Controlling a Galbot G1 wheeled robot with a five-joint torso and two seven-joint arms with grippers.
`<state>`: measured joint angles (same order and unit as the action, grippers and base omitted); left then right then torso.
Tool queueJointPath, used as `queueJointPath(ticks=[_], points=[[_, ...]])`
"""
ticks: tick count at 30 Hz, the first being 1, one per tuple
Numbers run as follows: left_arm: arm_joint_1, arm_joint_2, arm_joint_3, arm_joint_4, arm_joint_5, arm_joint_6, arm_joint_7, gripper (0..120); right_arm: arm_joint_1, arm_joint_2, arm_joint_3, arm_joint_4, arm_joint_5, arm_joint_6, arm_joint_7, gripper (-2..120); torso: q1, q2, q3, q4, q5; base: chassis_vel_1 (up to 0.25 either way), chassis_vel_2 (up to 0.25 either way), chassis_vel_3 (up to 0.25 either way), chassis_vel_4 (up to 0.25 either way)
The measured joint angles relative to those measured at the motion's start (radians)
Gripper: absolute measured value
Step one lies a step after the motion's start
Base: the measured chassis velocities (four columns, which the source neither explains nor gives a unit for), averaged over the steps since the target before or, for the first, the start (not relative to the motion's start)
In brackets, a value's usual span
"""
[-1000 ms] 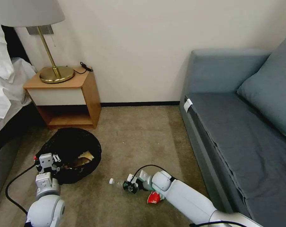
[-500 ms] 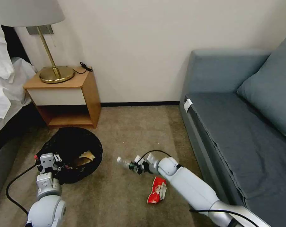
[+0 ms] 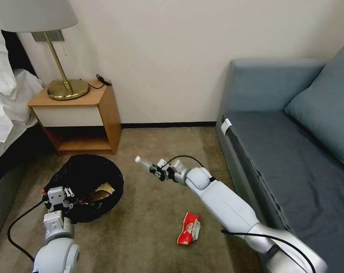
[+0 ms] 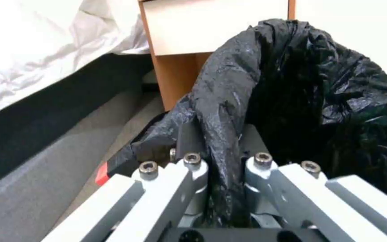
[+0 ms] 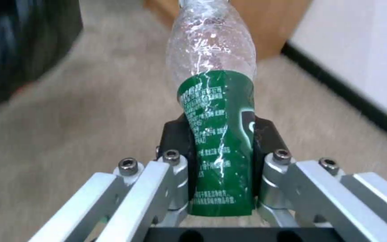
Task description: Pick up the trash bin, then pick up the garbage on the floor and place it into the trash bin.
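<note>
The trash bin [image 3: 86,182], lined with a crinkly black bag [image 4: 319,101], sits at the left on the carpet, with brown paper [image 3: 100,193] inside. My left gripper [image 3: 63,203] is shut on its near rim; in the left wrist view the gripper [image 4: 222,144] pinches the bag's edge. My right gripper [image 3: 157,172] is shut on a clear bottle with a green label [image 3: 146,164], held in the air right of the bin, cap toward it. The right wrist view shows the bottle [image 5: 213,111] clamped in the gripper [image 5: 220,141]. A red snack wrapper [image 3: 189,233] lies on the floor [image 3: 153,212].
A wooden nightstand [image 3: 79,117] with a brass lamp [image 3: 62,81] stands behind the bin. A bed with white linen [image 3: 3,110] borders the left side. A grey-blue sofa [image 3: 293,151] runs along the right. Open carpet lies between bin and sofa.
My right arm has lifted the bottle off the carpet and carried it up and away from me, uncovering the red wrapper. The left gripper and the bin have stayed where they were.
</note>
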<state>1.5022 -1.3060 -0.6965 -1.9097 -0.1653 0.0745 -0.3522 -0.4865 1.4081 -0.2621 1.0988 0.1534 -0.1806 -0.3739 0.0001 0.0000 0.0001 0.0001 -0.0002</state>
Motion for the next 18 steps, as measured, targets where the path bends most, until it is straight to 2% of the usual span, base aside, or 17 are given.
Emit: queueJointPath(ticks=[9, 11, 18], points=[[-0.012, 0.002, 0.007, 0.015, 0.000, -0.001, -0.001, 4, 0.032, 0.027, -0.036, 0.098, 0.073, 0.006, 0.029, 18, 0.000, 0.000, 0.000, 0.0000, 0.0000, 0.000, 0.000, 0.000, 0.000], [-0.028, 0.005, 0.014, 0.026, 0.003, 0.006, -0.002, 4, 0.044, 0.062, -0.068, 0.133, 0.088, 0.003, 0.032, 18, 0.000, 0.000, 0.000, -0.0001, 0.0000, 0.000, 0.000, 0.000, 0.000], [-0.058, 0.001, 0.030, 0.038, 0.010, 0.025, -0.003, 4, 0.053, 0.165, -0.117, 0.127, 0.076, 0.001, 0.034, 18, 0.000, 0.000, 0.000, 0.0001, 0.0000, 0.000, 0.000, 0.000, 0.000]])
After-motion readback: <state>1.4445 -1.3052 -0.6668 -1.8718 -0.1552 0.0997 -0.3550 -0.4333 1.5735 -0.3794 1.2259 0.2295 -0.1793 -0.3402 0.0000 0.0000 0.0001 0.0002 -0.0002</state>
